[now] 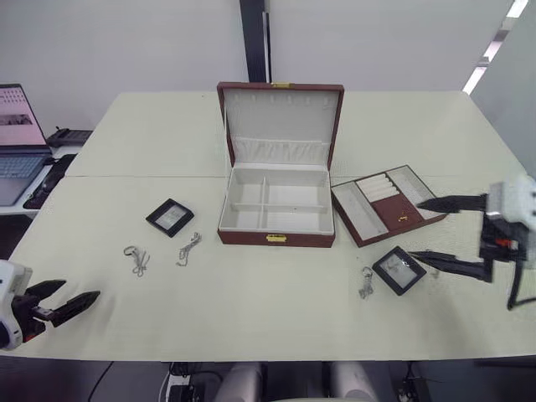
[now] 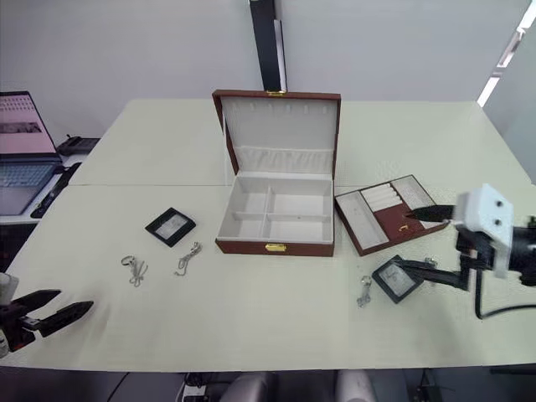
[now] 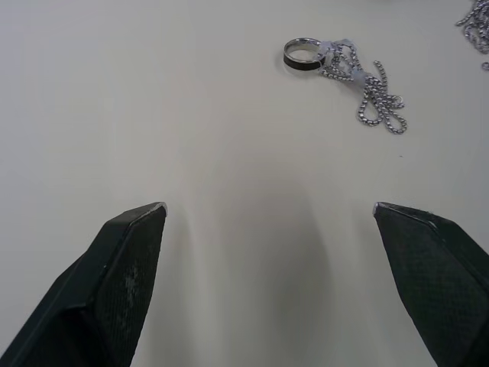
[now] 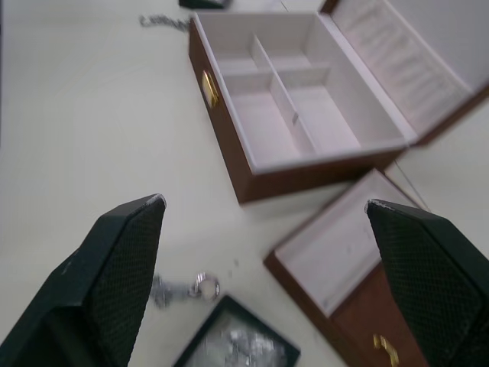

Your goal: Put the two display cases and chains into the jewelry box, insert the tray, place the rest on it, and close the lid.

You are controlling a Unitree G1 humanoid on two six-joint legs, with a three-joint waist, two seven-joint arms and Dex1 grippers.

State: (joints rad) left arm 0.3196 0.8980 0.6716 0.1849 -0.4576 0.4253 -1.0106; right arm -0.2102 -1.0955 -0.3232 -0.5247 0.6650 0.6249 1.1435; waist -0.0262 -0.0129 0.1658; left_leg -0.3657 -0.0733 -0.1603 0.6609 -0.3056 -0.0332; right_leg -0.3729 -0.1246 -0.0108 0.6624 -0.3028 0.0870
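Centrally, rectangular wood-look jewelry box [image 1: 276,219] gapes, cream-lined compartments bare.

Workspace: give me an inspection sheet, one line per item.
Surface: pale table, seam across it.
Jewelry box: open, four compartments empty, lid upright.
Tray: on the table right of the box, not inserted.
Display cases: left case and right case, both on the table.
Chains: ring with chain and chain at left; trinket beside the right case.
Clutter: laptop and dark devices on a side desk at left.
Grippers: left gripper open, empty; right gripper open above the right case.
Cables: black cable at the right arm.
Surroundings: pale wall, dark post.
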